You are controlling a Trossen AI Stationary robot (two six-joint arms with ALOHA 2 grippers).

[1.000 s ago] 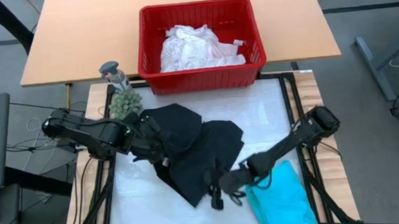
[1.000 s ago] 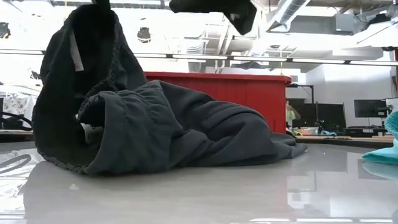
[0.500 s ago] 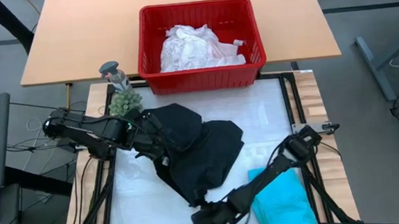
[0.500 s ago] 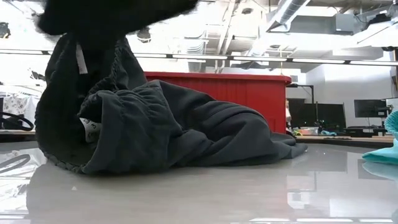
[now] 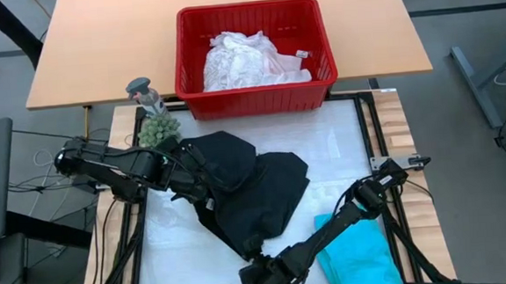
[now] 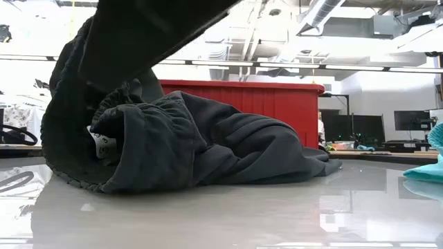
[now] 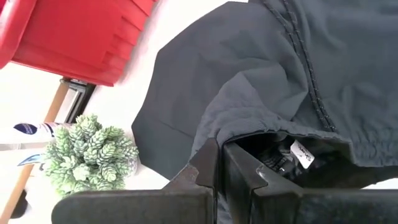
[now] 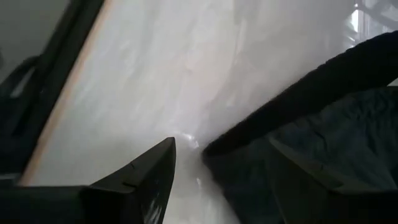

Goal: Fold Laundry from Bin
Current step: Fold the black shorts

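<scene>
You're mid-spread on the black garment [image 5: 247, 191]: left gripper [image 5: 205, 198] pinches its waistband, right gripper [image 5: 260, 278] is part open by the near corner, so grab that next.

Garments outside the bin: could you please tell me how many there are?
2: a black one mid-mat and a teal one at the mat's near right corner. Others may be hidden underneath.

Bin [image 5: 255, 98] at far centre of bench [image 5: 341, 145], lacy top [image 5: 246, 59] in it. Sweatshorts [image 5: 247, 195] mid-bench, near of bin. Folded garment [image 5: 358, 254] near right. Plant [image 5: 157, 130] far left, beside bin.
</scene>
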